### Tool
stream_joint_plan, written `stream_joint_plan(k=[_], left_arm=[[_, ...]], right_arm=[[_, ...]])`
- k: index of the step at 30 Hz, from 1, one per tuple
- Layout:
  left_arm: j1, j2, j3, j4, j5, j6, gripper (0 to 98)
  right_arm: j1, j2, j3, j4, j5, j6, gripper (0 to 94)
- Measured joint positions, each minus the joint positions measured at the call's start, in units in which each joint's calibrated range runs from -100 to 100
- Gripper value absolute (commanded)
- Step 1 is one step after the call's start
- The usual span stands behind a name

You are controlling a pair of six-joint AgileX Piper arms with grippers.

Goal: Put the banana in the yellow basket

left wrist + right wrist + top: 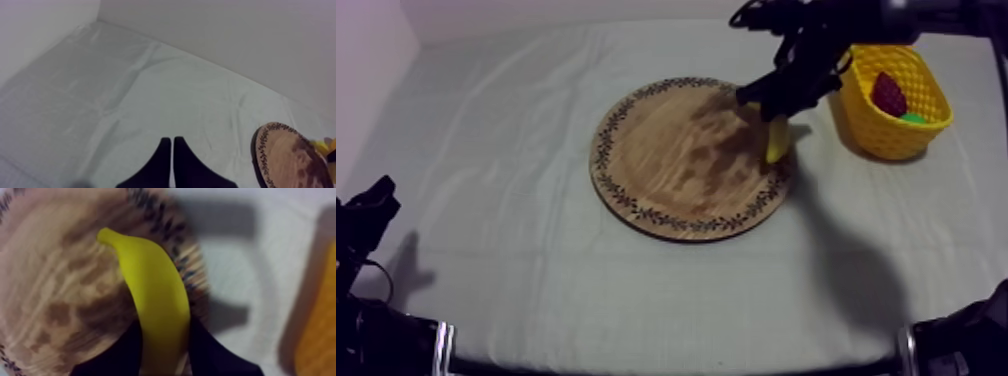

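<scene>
Two fingers of our right gripper [774, 108] grip the banana [777, 140] by one end; it hangs below them over the board's [666, 165] rim, near the yellow basket [928, 108]. Our left gripper [172, 144] rests low, fingers pressed together, holding nothing.

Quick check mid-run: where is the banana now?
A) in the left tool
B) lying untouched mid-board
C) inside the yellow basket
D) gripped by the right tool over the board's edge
D: the right tool is shut on the banana above the rim of the wooden board, short of the yellow basket.
</scene>
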Motion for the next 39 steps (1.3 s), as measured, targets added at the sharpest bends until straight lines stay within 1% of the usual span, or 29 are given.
stream_joint_plan(k=[4,8,11,14,19,21,28,34,39], left_arm=[[0.0,0.0,0.0,0.0,0.0,0.0,0.1],[0.0,0.0,0.0,0.0,0.0,0.0,0.1],[0.0,0.0,0.0,0.0,0.0,0.0,0.1],[0.0,0.0,0.0,0.0,0.0,0.0,0.1],[0.0,0.0,0.0,0.0,0.0,0.0,0.1],[0.0,0.0,0.0,0.0,0.0,0.0,0.1],[0.0,0.0,0.0,0.0,0.08,-0.03,0.1],[0.0,0.0,0.0,0.0,0.08,-0.03,0.1],[0.0,0.0,0.0,0.0,0.08,-0.03,0.1]], right_arm=[[2.07,-5.4,-0.57,-1.58,4.68,1.49,22.2],[4.83,-12.1,-1.26,-3.34,8.42,4.28,22.1],[7.19,-17.15,-1.51,-4.0,12.11,6.41,22.3],[9.94,-21.1,-1.05,-4.4,13.63,8.49,23.0],[14.16,-25.15,1.06,-4.46,13.96,11.11,23.4],[16.02,-25.26,1.95,-4.4,12.95,12.0,23.5],[21.21,-23.05,4.61,-3.96,9.44,13.09,23.4],[23.62,-17.82,1.13,-3.96,8.44,13.25,23.7],[23.55,-13.05,-2.65,-3.46,8.0,12.51,23.8]])
